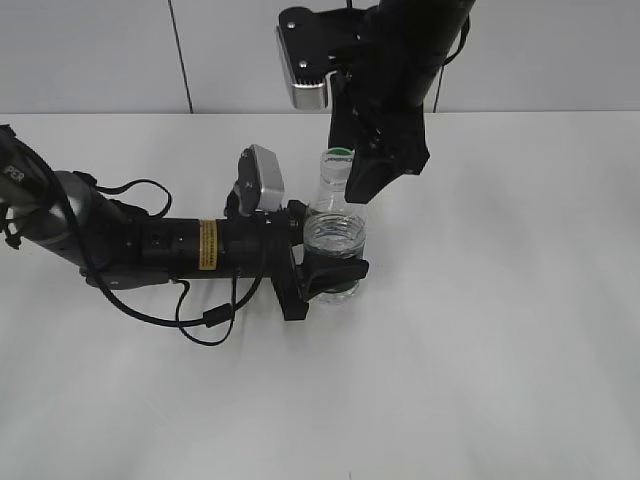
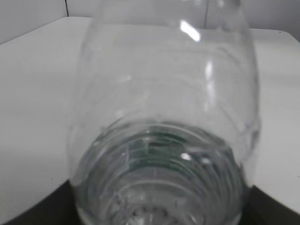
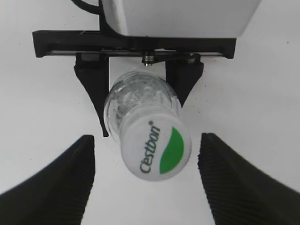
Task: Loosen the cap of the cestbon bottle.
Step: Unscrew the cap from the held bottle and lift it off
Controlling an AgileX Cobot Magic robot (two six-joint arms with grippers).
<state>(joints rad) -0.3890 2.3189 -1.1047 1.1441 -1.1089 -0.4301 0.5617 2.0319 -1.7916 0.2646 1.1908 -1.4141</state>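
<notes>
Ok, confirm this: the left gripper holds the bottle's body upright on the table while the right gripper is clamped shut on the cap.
Not quite. The right gripper is not clamped on the cap: the right wrist view shows its fingers standing apart from it on both sides. The rest holds: the left gripper grips the body of the upright bottle on the table.

Black arms (image 1: 150, 245) (yellow sticker, seemingly), silver cameras (image 1: 262, 180).
</notes>
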